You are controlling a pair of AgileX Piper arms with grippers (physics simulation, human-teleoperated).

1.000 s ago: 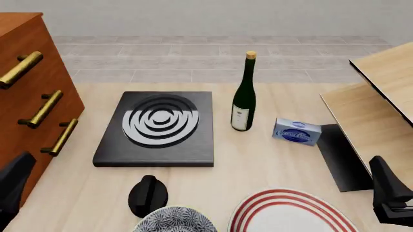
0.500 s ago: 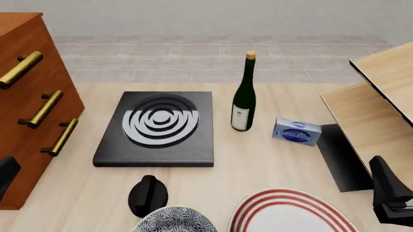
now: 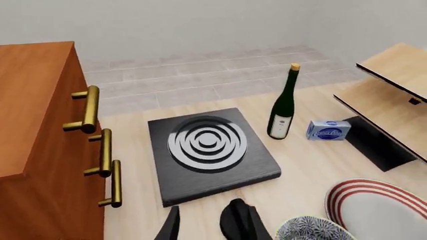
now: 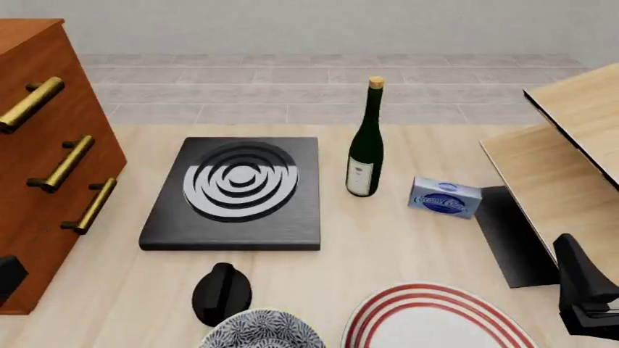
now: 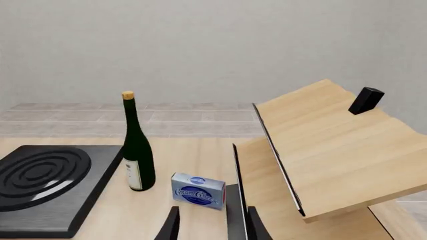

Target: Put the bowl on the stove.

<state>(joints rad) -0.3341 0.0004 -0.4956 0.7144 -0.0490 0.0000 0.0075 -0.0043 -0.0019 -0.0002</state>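
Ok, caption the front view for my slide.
Square black stove with silver burner rings sits bare; blue-and-white floral bowl waits at the near table edge beside a red-ringed white plate.

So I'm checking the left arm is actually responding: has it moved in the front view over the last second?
Yes. The left arm has dropped lower beside the dresser and shows less at the picture's left edge.

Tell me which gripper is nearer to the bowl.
Left. The left gripper sits well left of the bowl, beside the dresser; the right gripper is far off, past the plate.
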